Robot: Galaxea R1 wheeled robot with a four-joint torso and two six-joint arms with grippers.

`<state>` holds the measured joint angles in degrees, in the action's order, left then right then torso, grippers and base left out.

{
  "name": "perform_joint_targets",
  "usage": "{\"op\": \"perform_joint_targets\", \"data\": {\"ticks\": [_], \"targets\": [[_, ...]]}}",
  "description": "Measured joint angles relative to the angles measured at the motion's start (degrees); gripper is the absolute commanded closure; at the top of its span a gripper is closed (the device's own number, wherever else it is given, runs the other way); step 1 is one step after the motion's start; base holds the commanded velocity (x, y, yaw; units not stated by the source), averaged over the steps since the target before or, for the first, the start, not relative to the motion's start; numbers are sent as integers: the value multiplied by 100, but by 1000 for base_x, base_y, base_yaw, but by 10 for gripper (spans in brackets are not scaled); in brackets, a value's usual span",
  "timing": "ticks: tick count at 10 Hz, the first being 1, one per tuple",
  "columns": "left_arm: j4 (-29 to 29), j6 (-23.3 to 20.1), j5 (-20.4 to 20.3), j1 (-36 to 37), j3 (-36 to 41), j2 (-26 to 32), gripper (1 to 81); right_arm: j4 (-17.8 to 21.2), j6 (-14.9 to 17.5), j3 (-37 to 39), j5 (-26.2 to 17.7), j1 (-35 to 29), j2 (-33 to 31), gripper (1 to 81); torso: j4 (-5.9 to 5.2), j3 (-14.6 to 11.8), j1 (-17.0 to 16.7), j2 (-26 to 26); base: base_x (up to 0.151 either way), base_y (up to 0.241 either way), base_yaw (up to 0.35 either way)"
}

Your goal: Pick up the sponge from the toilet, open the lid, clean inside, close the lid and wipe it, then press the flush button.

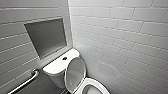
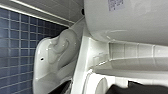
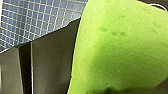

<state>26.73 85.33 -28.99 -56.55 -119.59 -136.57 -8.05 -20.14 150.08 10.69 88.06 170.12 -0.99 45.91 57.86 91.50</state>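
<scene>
The bright green soft sponge (image 3: 120,45) is pinched in the right gripper (image 3: 111,88) (so it seems); the white ceramic toilet's (image 1: 55,68) glossy oval lid (image 1: 75,72) stands open; cleaning remains.

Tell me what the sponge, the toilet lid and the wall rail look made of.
The sponge: soft green foam, matte, finely fuzzy surface. The lid: probably hard plastic, white, glossy highlights. The rail: likely metal, bright sheen along the tube.
</scene>
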Motion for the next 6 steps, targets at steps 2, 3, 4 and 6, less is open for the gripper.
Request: {"op": "perform_joint_targets", "data": {"ticks": [2,3,4,6], "targets": [[2116,24,44,-428,-786,-188,10,-13,30,-286,11,-22,-166,811,0,0,0,0,0,0,0],[3016,28,-48,-603,-1086,-417,10,-30,52,-495,17,-44,-247,811,0,0,0,0,0,0,0],[3713,35,-166,-786,-1382,-684,10,-88,60,-777,22,-61,-356,811,0,0,0,0,0,0,0],[4479,44,-358,-1158,-2137,-1164,10,-166,66,-986,22,-83,-538,811,0,-2,0,2,0,0,0]]}}
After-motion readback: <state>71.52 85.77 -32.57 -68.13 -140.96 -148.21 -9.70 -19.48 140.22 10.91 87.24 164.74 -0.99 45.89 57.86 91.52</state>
